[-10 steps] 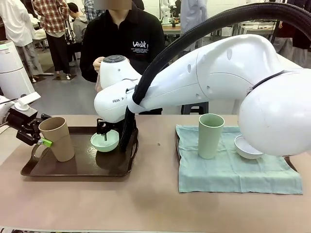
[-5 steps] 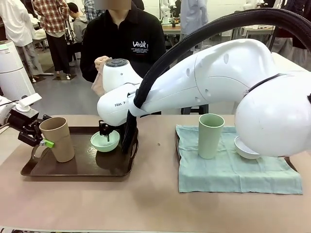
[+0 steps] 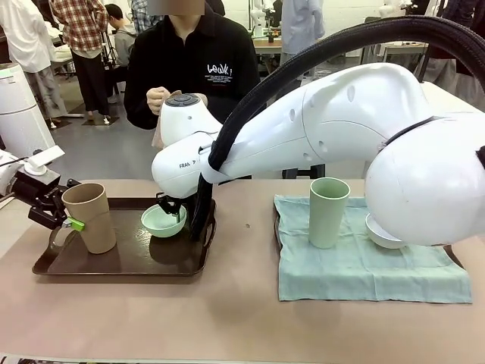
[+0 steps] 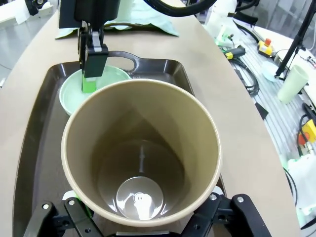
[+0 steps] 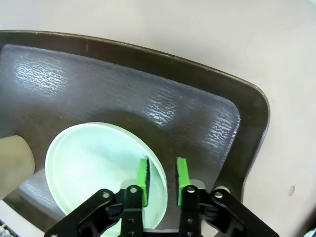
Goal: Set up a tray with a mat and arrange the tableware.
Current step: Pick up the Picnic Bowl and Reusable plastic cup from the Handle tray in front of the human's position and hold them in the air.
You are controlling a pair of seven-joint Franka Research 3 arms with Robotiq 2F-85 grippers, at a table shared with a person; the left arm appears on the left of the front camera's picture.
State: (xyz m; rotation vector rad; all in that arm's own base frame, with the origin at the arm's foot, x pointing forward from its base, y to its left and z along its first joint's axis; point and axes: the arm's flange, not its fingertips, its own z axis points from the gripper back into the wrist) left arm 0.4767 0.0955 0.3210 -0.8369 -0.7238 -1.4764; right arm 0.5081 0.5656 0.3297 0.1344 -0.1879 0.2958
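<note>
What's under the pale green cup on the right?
The pale green cup stands on a pale green mat. Beneath the mat, a dark tray peeks out at the left edge; the cloth covers the rest of it.

Tan cup (image 3: 89, 216), mint bowl (image 3: 161, 221) over tray (image 3: 121, 267); green cup (image 3: 328, 212), white bowl (image 3: 379, 233) on mat (image 3: 364, 273).

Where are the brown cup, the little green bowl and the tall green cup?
tan cup (image 3: 91, 220), front view, on its side wall.
mint green bowl (image 3: 162, 227), front view, on its front wall.
pale green cup (image 3: 328, 216), front view, on its side wall.
</note>
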